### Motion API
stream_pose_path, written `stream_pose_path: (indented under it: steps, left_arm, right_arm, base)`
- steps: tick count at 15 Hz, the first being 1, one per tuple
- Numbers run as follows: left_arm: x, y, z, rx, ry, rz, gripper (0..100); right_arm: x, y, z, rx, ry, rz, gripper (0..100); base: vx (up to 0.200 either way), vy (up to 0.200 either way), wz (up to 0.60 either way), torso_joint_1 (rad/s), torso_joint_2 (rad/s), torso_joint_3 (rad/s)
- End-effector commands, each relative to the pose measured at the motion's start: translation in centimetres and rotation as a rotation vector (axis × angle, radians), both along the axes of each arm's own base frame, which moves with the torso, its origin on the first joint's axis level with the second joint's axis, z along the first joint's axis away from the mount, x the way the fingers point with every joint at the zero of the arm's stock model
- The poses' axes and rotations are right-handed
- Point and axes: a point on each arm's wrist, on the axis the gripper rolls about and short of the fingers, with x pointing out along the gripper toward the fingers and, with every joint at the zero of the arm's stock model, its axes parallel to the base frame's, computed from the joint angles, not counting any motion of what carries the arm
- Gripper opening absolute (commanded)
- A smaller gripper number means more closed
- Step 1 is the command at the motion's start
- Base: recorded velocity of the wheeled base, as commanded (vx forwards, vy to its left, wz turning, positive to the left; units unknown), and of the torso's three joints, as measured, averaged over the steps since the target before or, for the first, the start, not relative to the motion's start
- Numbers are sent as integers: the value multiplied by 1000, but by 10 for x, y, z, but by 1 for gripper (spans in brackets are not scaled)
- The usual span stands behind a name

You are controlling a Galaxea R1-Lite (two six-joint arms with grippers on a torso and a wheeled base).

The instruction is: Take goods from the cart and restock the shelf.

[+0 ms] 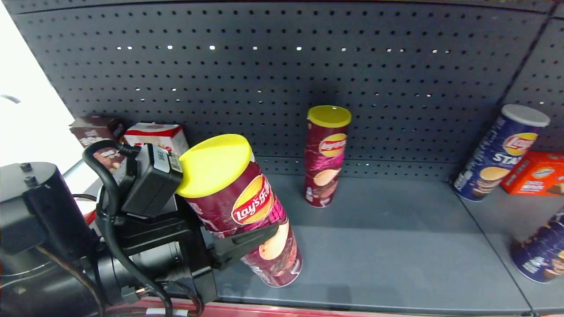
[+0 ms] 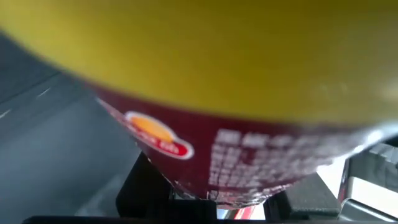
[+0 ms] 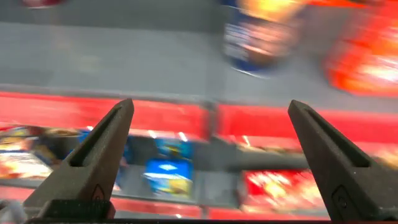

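Note:
My left gripper (image 1: 240,237) is shut on a maroon chip can with a yellow lid (image 1: 246,207), held tilted, its base at or just above the grey shelf (image 1: 387,259) near the front left. Close up in the left wrist view, the can (image 2: 236,155) shows its yellow lid and maroon side. A second maroon can (image 1: 326,156) stands upright farther back by the pegboard. My right gripper (image 3: 211,162) is open, its fingers (image 3: 93,162) spread before the shelf's red front edge (image 3: 186,118), nothing between them.
A blue chip can (image 1: 500,154) leans at the back right beside an orange box (image 1: 535,174); another blue can (image 1: 539,253) stands at the right front. Brown and red-white boxes (image 1: 152,136) sit at the back left. The shelf's middle is bare. Lower shelves hold packaged goods (image 3: 168,174).

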Motion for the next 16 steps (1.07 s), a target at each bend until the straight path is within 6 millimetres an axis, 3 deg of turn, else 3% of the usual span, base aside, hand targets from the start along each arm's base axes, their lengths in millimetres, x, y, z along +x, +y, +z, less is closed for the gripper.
stream_pose_path:
  steps: [1, 16]
  left_arm:
    - [1, 1, 0, 0, 0, 6, 0]
    - [-6, 18, -5, 29, 32, 108, 0]
  right_arm:
    - [0, 0, 0, 0, 2, 1, 100]
    - [0, 0, 0, -5, 0, -9, 100]
  base:
    - [0, 0, 0, 0, 0, 0]
    - [0, 0, 0, 0, 0, 0]
